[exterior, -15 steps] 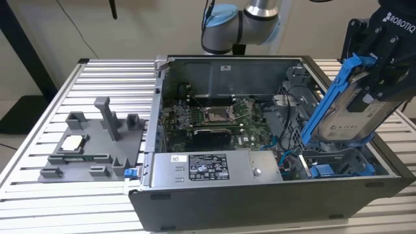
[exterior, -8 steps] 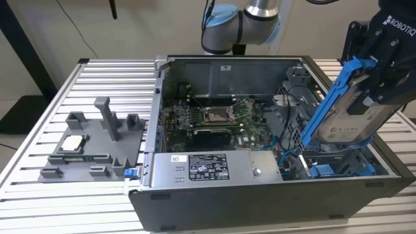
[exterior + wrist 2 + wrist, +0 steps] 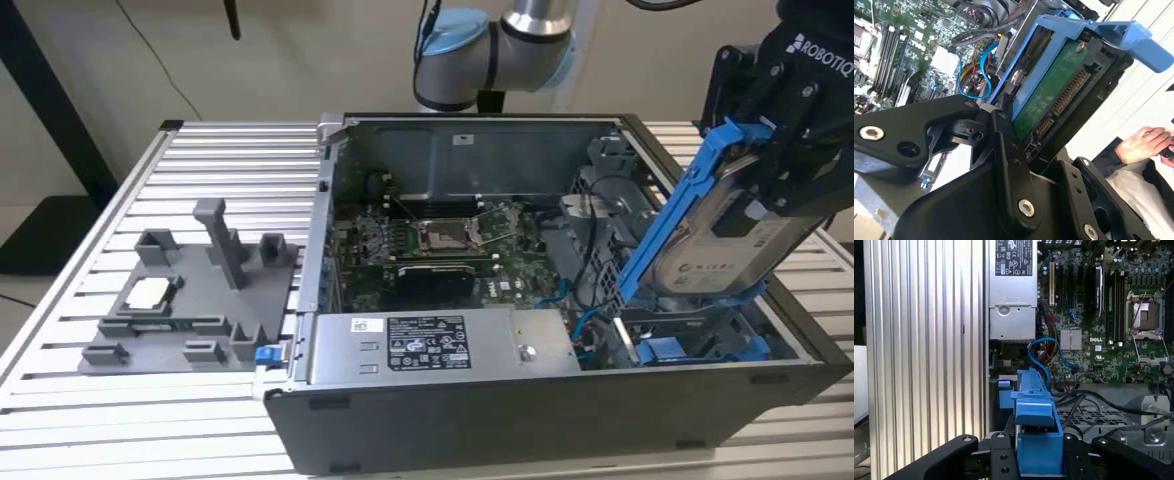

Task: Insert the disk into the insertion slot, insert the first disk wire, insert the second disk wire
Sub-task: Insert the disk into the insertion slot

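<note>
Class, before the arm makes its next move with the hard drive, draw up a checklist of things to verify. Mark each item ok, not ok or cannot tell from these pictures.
1. Grip: the gripper is shut on the disk, which sits clamped between its fingers in both wrist views. Ok.
2. Alignment: in the exterior view the disk hangs about upright above the insertion slot, but whether it is exactly lined up with it is not clear. Cannot tell.
3. Seating: the disk is not in the slot. Not ok.
4. Blue cable clear of the disk's path: cannot tell.
5. Person's hand: apart from the disk and the gripper. Ok.
</note>
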Available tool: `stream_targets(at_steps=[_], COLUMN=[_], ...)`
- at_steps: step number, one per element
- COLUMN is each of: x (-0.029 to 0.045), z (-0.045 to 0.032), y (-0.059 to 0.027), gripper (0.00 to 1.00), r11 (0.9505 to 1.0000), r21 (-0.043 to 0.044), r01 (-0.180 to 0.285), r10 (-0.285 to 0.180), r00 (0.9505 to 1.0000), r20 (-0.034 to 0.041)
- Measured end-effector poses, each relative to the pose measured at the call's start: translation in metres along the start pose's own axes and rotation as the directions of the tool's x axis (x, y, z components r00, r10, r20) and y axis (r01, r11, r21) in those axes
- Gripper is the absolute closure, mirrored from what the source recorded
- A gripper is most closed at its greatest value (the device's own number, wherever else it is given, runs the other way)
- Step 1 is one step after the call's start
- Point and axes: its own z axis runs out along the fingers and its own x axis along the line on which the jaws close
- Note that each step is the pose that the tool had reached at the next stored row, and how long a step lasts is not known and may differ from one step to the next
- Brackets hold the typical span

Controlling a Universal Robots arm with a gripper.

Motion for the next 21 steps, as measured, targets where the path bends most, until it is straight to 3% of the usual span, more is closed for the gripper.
stream_targets(at_steps=[14,21], x=[0.0000,0.0000], z=[0.0040,0.0113], y=[-0.0001,-0.0004], gripper=[0.67,0.67], r11=[1.0000,1.0000], r21=[0.0000,0.0006], r01=[0.000,0.000], r10=[0.000,0.000], r00=[1.0000,1.0000], r20=[0.0000,-0.0001])
